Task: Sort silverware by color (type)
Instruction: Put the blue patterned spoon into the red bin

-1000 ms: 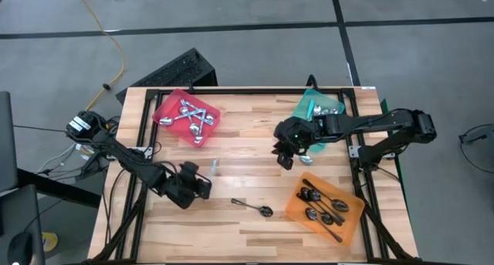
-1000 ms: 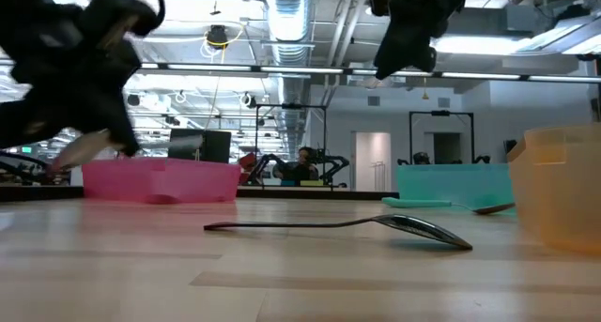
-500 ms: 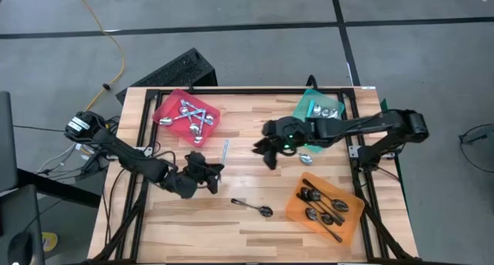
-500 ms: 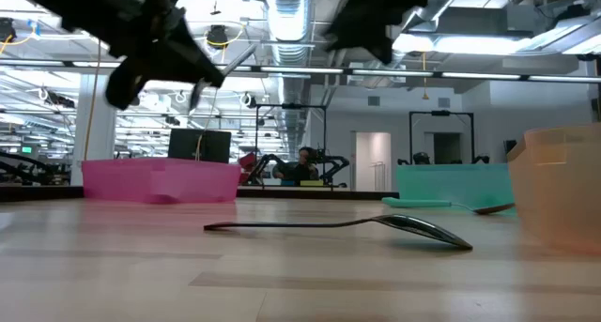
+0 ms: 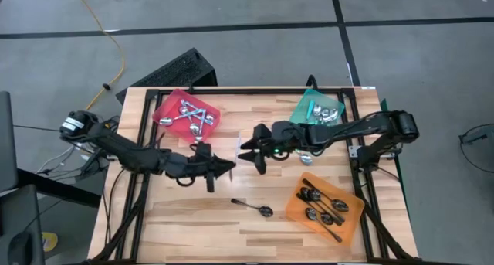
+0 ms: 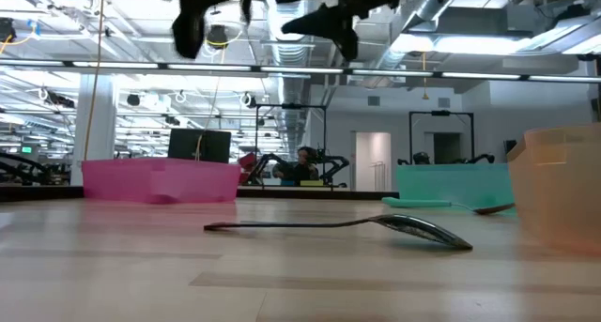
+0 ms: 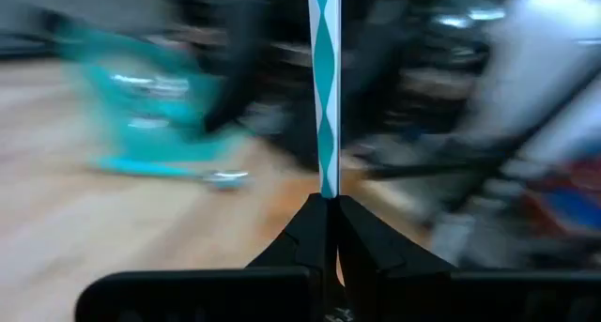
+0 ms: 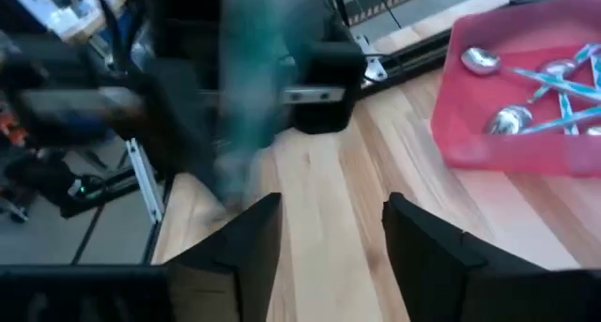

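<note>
Wooden table [image 5: 255, 191] | left claw [image 5: 229, 166] clenches teal-handled spoon [image 7: 324, 87] upright | right claw [image 5: 248, 150] released, facing it

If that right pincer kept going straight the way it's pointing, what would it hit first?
Most likely the teal-handled spoon held up by the left pincer, which faces the right pincer mid-table. Their relative heights are hard to judge.

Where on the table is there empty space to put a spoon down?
Bare wood lies along the near edge, left of the black spoon and orange tray, and between the red tray and teal tray. The middle is crowded: the left gripper, shut on a teal-handled spoon, meets the open right gripper there.
</note>
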